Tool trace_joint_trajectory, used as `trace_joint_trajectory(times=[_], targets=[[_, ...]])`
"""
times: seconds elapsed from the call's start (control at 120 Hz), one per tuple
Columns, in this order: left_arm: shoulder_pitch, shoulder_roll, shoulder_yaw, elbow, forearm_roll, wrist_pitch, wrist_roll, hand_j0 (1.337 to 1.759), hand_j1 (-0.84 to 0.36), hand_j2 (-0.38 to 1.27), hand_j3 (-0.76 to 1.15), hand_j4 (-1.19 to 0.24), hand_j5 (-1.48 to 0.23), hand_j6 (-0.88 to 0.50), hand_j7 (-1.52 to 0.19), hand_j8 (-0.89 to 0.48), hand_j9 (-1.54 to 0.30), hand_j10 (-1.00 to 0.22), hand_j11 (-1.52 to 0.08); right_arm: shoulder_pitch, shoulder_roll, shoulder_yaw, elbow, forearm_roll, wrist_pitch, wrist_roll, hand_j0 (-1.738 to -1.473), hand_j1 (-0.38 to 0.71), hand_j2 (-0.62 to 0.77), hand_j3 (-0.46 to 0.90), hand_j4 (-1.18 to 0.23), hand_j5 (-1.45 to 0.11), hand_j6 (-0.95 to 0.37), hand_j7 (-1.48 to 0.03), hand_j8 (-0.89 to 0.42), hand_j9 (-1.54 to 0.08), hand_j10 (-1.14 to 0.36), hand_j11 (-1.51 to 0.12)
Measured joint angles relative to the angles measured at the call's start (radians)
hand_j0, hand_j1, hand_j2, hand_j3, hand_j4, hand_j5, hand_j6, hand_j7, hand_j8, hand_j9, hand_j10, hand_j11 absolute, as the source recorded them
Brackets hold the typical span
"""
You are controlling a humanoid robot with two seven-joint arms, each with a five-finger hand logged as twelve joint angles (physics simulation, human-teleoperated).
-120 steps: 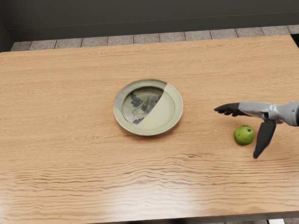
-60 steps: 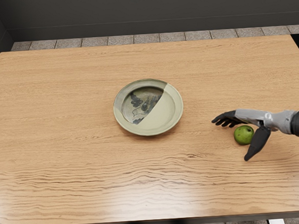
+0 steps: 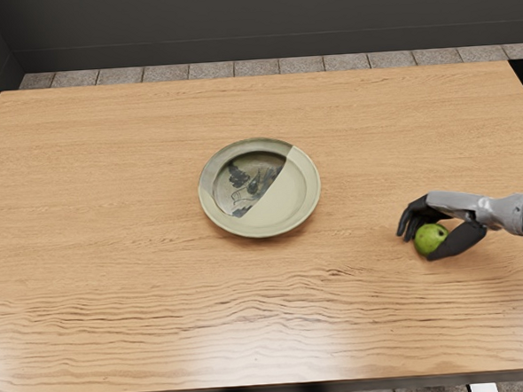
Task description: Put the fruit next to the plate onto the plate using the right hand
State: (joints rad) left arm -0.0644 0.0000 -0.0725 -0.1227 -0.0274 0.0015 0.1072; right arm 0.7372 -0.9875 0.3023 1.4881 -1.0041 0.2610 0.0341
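Note:
A small green fruit (image 3: pixel 429 237) rests on the wooden table (image 3: pixel 141 257), to the right of the plate. The pale green plate (image 3: pixel 307 190) with a dark leaf pattern lies near the table's middle with nothing on it. My right hand (image 3: pixel 434 230) comes in from the right edge and is curled around the fruit: dark fingers (image 3: pixel 414 217) wrap its far and left side, the thumb presses its near side. The fruit still sits on the table. My left arm does not show.
The table's far edge meets a grey tiled floor strip (image 3: pixel 262 67) and a dark wall. About a hand's length of bare wood separates the fruit from the plate's right rim.
My right hand moved down over the fruit and its spread fingers and thumb closed around it. The fruit and the plate stayed where they were.

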Motion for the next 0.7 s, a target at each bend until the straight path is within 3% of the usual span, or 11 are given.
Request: trace_joint_trajectory(times=[0.058, 0.275, 0.7], targets=[[0.000, 0.000, 0.000, 0.000, 0.000, 0.000, 0.000, 1.658, 0.33, 0.00, 0.00, -0.02, -0.02, -0.02, -0.02, -0.02, -0.02, -0.02, -0.02, -0.001, 0.001, 0.001, -0.007, 0.002, 0.001, 0.001, -1.652, 0.32, 0.09, 0.00, -0.65, -0.87, -0.66, -0.85, -0.36, -0.88, -0.35, -0.89], [0.000, 0.000, 0.000, 0.000, 0.000, 0.000, 0.000, 1.658, 0.33, 0.00, 0.00, -0.02, -0.02, -0.02, -0.02, -0.02, -0.02, -0.02, -0.02, 0.010, 0.004, 0.001, -0.025, -0.003, 0.012, 0.000, -1.644, 0.33, 0.08, 0.00, -0.77, -1.08, -0.59, -1.04, -0.26, -1.09, -0.26, -1.12], [0.000, 0.000, 0.001, 0.000, 0.000, 0.000, 0.000, 1.658, 0.33, 0.00, 0.00, -0.02, -0.02, -0.02, -0.02, -0.02, -0.02, -0.02, -0.02, 0.141, 0.003, 0.063, -0.039, 0.037, 0.175, -0.005, -1.639, 0.43, 0.20, 0.00, -0.81, -1.22, -0.49, -1.12, -0.15, -1.18, -0.16, -1.21]])
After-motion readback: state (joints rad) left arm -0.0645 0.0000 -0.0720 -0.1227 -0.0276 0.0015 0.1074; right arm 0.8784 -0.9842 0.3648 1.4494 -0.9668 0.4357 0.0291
